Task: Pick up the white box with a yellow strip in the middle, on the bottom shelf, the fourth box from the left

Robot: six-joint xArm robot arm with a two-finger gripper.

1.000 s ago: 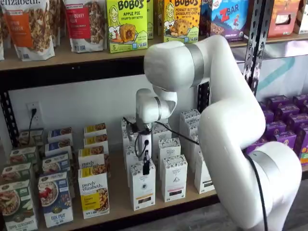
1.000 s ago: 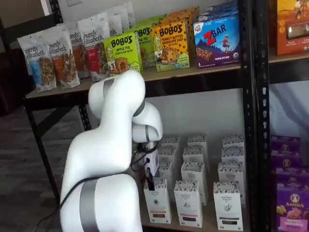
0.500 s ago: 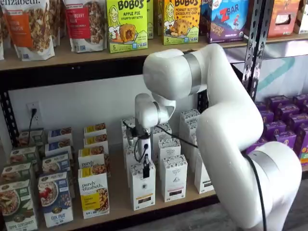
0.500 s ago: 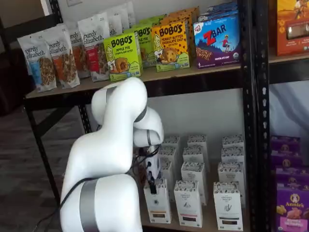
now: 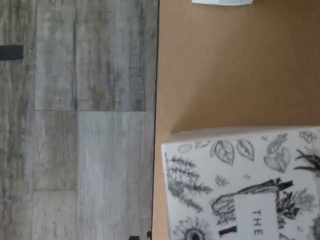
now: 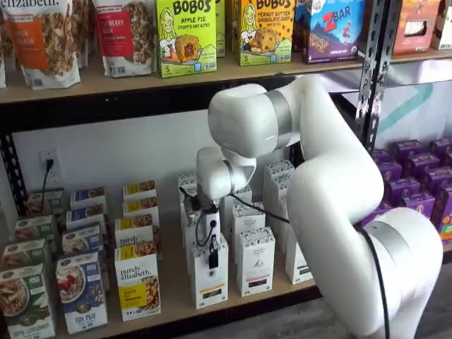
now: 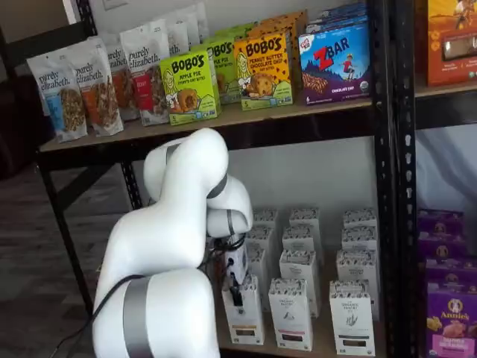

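1. White box (image 6: 210, 275) stands front of the bottom shelf (image 6: 176, 300), right of the purely elizabeth box (image 6: 138, 281).
2. Gripper (image 6: 212, 258) at its top edge (finger gap unreadable); step: final descent.
3. Next: straddle the top, close.

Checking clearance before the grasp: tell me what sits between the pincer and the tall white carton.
Nothing. In both shelf views the black-fingered pincer hangs at the speckled top of the tall white carton with no other thing between them; actual contact can't be told.
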